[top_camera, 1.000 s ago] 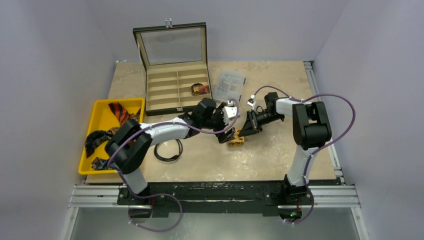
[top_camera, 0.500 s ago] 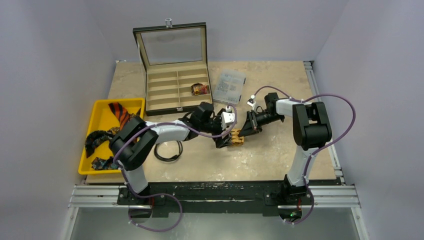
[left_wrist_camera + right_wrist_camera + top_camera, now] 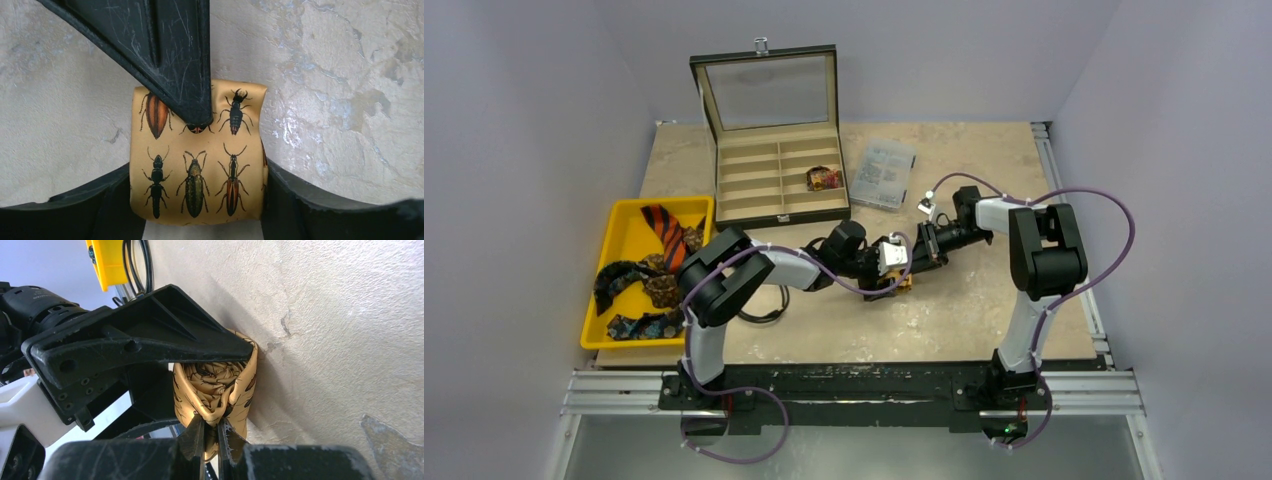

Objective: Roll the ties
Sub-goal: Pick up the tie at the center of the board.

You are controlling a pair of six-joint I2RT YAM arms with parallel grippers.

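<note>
L side: yellow tray (image 3: 627, 218) is sitting on the table (image 3: 984, 310), holding an orange/blk striped tie (image 3: 664, 225) plus dark multicolour ties (image 3: 614, 275). Centre rear: open compartment box (image 3: 754, 185) is carrying one rolled tie (image 3: 825, 178) in a R-hand compartment; clear plastic box (image 3: 884, 172) is lying just beside it. Centre: tan-gold tie (image 3: 195, 185) is resting on the table as a compact roll, positioned between both tools. L gripper (image 3: 197, 170) is straddling the roll w/ jaws set wide; each finger is touching one side of the roll, so the roll is filling the gap. R gripper (image 3: 212, 437) is holding the roll from the opposite side, jaws closed, tips pinching fabric at the roll's end. In the L wrist view, the R gripper tip is overlapping the roll's far edge. Tie appearance: smooth gold fabric, printed w/ rows of beetles in dark brown, blk and red; end face is showing spiral layers, slightly crumpled.
</note>
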